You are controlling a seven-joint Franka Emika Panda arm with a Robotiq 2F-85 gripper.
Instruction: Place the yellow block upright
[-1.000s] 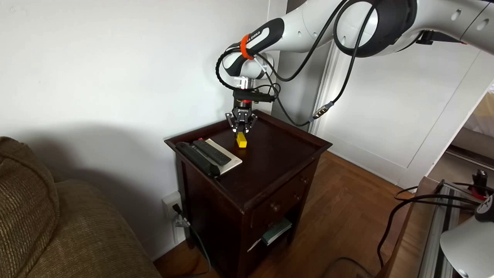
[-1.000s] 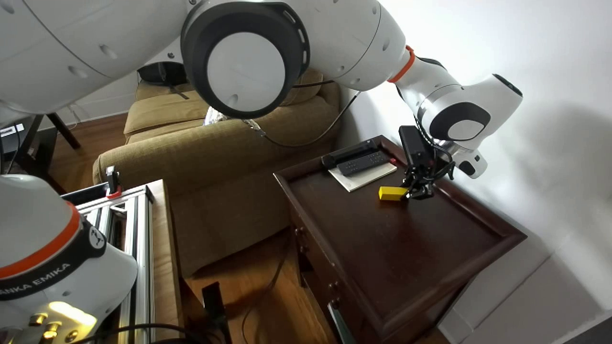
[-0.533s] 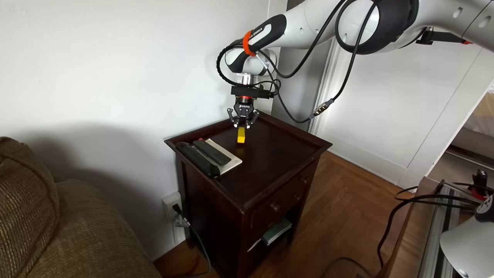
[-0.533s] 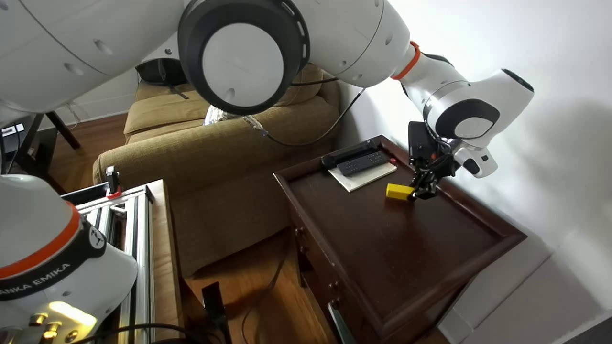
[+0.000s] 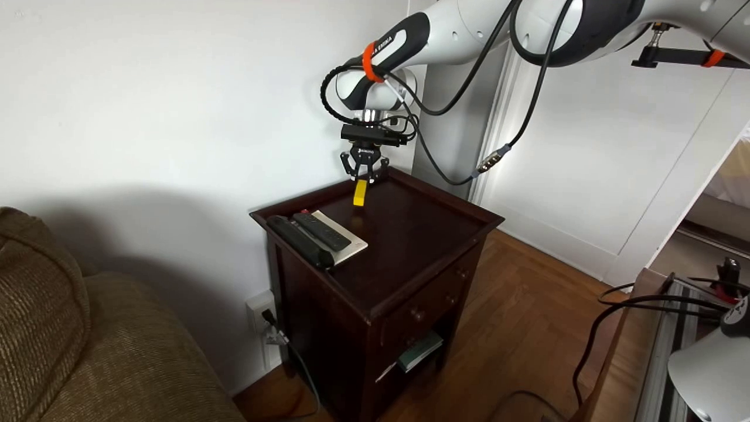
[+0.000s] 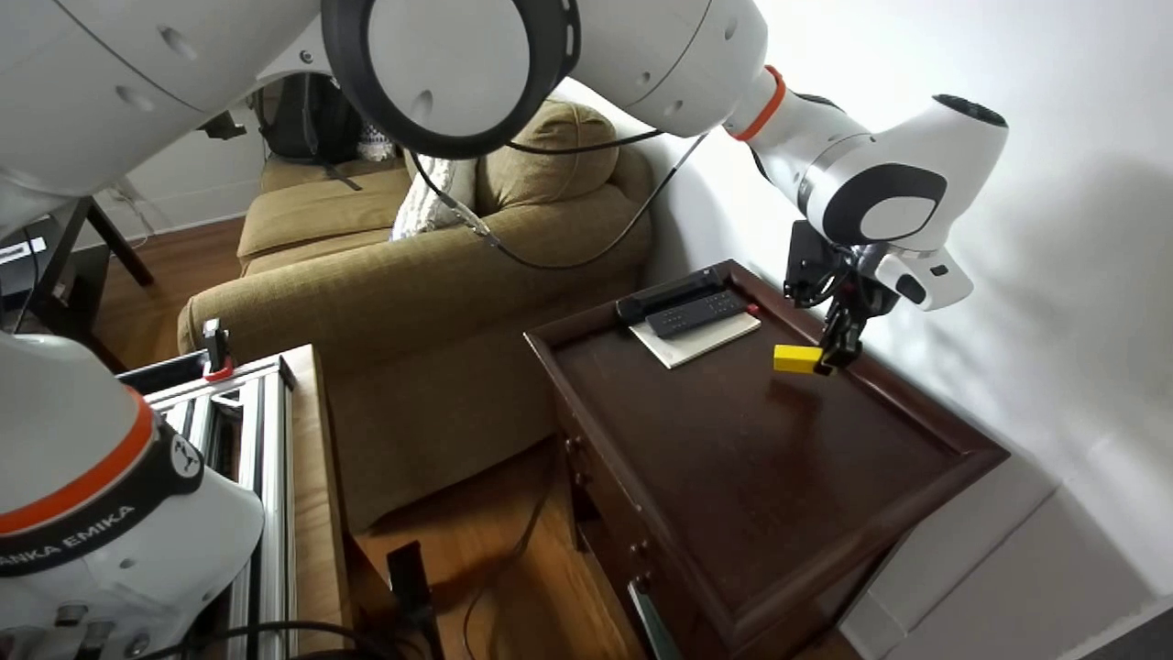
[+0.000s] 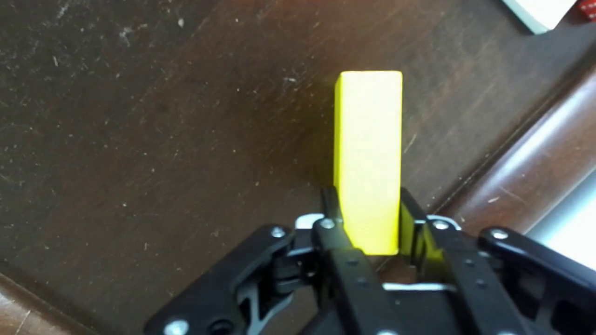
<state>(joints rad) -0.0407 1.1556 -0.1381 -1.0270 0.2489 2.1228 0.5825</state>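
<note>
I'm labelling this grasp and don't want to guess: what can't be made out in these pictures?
Yellow block: in the wrist view the claw covers part of one side, and the block's underside faces away.
Remote: button markings are too small to read in both exterior views.
Pale pad: partly hidden beneath the remote in both exterior views.
Red object: cut off by the wrist view's right edge; what it is cannot be told.

Arm [image 5: 454, 35] aloft, hand [image 7: 369, 204] below the wrist [image 5: 375, 98], fingers [image 7: 330, 205] close together

Comes to one yellow block [image 7: 370, 153], one gripper [image 7: 368, 200], one arm [image 5: 451, 36], one nightstand [image 6: 696, 458], four knobs [image 5: 417, 315], one remote [image 5: 322, 231], one longer black object [image 5: 299, 241], one sofa [image 6: 394, 293].
</note>
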